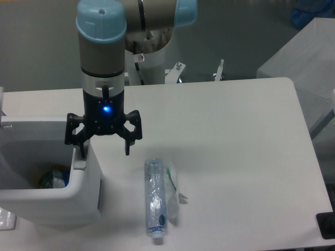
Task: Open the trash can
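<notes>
The white trash can (78,201) stands at the table's left edge with its lid swung up out of the way, so the inside shows, with some coloured rubbish (52,179) at the bottom. My gripper (103,149) hangs open over the can's right rim. Its left finger (81,150) points down at the grey push tab (78,163); its right finger (126,147) hangs over the table beside the can. Nothing is between the fingers.
A clear crushed plastic bottle (155,201) lies on the table right of the can, with a scrap of wrapper (174,191) beside it. The table's right edge (309,157) runs down the right side. A black object (325,226) sits at the bottom right.
</notes>
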You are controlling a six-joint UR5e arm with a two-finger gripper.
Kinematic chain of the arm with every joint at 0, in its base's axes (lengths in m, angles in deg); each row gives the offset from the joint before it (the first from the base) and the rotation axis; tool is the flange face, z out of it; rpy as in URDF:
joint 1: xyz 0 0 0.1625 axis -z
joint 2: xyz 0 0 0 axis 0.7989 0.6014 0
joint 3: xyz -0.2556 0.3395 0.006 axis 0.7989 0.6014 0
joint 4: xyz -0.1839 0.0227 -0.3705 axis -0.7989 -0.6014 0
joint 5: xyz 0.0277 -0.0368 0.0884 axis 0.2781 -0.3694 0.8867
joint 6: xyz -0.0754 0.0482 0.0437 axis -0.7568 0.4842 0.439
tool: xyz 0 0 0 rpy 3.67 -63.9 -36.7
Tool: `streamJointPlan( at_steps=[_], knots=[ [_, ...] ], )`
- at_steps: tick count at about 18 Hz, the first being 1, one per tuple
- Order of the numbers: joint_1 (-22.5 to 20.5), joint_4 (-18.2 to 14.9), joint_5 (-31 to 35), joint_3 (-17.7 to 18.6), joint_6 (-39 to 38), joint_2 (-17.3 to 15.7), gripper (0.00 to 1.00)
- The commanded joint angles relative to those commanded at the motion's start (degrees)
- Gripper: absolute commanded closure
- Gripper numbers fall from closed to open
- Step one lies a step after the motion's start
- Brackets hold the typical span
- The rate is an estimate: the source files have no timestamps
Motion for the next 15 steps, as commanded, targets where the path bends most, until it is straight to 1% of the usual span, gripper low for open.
streamJointPlan(
  at_steps=[2, 4, 6, 7, 8, 9, 11, 13, 15],
  knots=[
    [-0.09, 0.17, 0.00, -2.45, 0.70, -0.09, 0.00],
    [-0.70, 0.09, 0.00, -5.96, 2.45, 0.09, 0.00],
    [-3.50, -0.52, 0.09, -8.52, 6.74, 0.00, 0.00],
    [-4.99, -0.62, 0.35, -8.97, 9.29, -0.17, 0.00],
    [-5.53, -0.62, 1.40, -9.06, 11.32, -0.44, 0.00],
    [-5.62, -0.79, 3.93, -8.97, 13.60, -0.53, 0.00],
    [-6.15, -2.45, 8.94, -8.88, 20.09, -0.70, 0.00],
    [-6.68, -3.34, 9.84, -8.88, 25.29, -0.79, 0.00],
    [-6.94, -3.87, 10.11, -8.53, 26.80, -0.88, 0.00]
  ],
)
